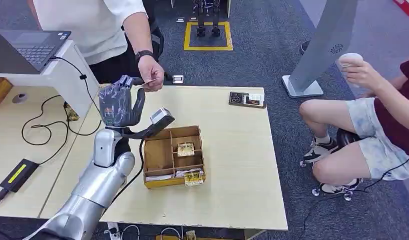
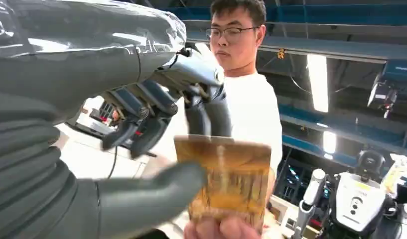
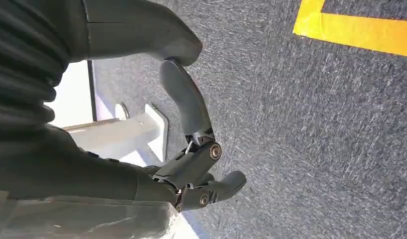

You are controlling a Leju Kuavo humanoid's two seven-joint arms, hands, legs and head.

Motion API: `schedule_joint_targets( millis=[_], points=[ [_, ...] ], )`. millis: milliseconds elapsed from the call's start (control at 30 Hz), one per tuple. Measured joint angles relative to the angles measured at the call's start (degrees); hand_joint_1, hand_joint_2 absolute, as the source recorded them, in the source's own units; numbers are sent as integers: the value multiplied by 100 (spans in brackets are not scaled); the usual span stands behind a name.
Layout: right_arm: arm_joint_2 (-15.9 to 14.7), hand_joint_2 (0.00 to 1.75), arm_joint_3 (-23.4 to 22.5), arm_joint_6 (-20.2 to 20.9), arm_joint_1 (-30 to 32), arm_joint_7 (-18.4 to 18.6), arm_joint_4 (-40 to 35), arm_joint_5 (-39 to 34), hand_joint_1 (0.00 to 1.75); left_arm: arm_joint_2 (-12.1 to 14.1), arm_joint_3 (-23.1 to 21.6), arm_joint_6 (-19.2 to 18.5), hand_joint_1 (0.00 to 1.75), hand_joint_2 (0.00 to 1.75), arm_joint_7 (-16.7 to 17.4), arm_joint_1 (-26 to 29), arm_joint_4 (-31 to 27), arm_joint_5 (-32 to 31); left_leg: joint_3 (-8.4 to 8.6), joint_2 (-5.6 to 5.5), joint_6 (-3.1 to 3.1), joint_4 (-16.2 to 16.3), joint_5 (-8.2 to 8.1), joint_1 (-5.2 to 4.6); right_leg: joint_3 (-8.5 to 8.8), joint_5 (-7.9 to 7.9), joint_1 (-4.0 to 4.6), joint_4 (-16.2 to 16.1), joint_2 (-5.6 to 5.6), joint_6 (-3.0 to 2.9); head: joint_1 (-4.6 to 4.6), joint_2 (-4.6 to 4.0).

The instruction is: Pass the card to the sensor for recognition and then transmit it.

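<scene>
Where person's hand (image 1: 151,72) meets left hand (image 1: 121,103): unreadable card (image 2: 230,181).

The head view looks down from high up at the raised left hand (image 1: 119,102). The left wrist view sits close behind that same hand (image 2: 141,124), looking up.
</scene>
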Motion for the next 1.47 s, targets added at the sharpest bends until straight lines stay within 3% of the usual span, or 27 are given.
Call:
schedule_joint_targets(
  millis=[433,767,1000,1467],
  points=[
    [-2,175,26,-31,71,-87,42,-203,0,-110,-28,-2,0,175,-90,29,70,251,0,2,0,0,0,0,0,0,0,1,2,0,-2,0],
    [-2,175,11,-33,158,-31,44,-236,0,-53,501,7,0,175,-837,483,-357,560,-3,1,0,-1,0,0,0,-1,0,2,1,0,-2,0],
    [0,175,-37,-35,209,-42,13,-310,0,-70,964,7,0,175,-1334,1144,-925,793,-3,2,0,-1,-1,0,0,-1,0,1,1,0,0,0],
    [46,175,-186,-59,343,-48,-273,-337,0,-505,1665,9,0,175,-2447,2268,-2017,1472,-2,1,0,-2,-1,0,0,-2,0,0,-1,0,0,0]
  ],
)
